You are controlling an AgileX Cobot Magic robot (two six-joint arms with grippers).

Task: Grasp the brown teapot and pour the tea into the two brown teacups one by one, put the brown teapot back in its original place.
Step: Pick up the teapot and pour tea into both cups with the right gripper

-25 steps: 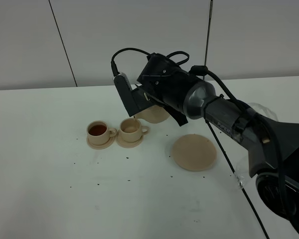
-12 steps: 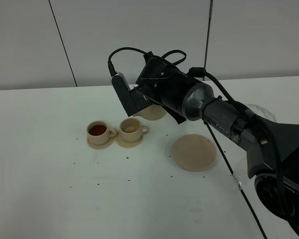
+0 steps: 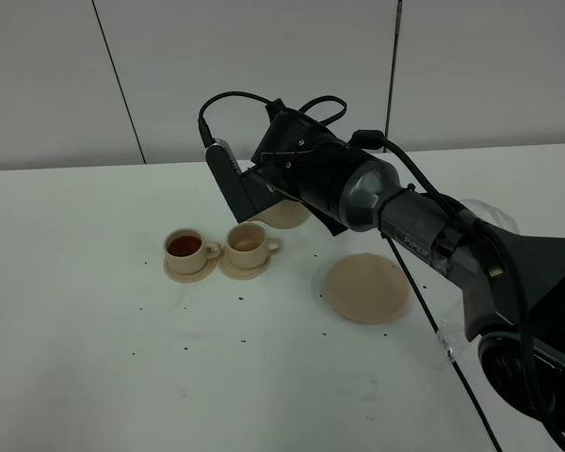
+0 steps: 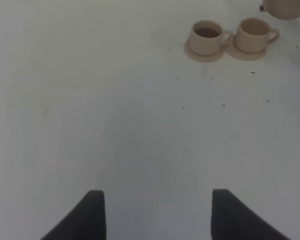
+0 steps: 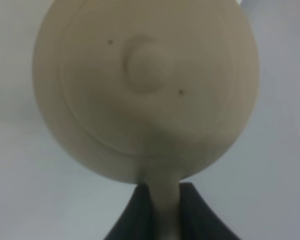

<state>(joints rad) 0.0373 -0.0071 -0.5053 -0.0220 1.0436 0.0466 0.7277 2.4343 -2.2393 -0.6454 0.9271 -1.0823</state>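
Observation:
The brown teapot [image 3: 285, 216] hangs in the air just behind the right-hand teacup, largely hidden by the black arm in the high view. In the right wrist view my right gripper [image 5: 162, 194] is shut on the teapot's loop handle, and the teapot's lid [image 5: 145, 65] fills the picture. The left teacup [image 3: 185, 247] holds dark tea. The right teacup [image 3: 248, 241] holds a paler liquid. Each stands on its own small saucer. The wide saucer [image 3: 365, 287] lies bare to the right. My left gripper [image 4: 157, 212] is open over bare table, far from both teacups [image 4: 207, 36] [image 4: 254, 34].
White tabletop [image 3: 94, 311] with small dark specks scattered near the cups and saucer. A black cable [image 3: 424, 301] runs past the wide saucer's right edge. A grey panelled wall stands behind the table.
The right arm has shifted a little left with the teapot, and the spout is still close to the right teacup. Cups and saucers have not moved.

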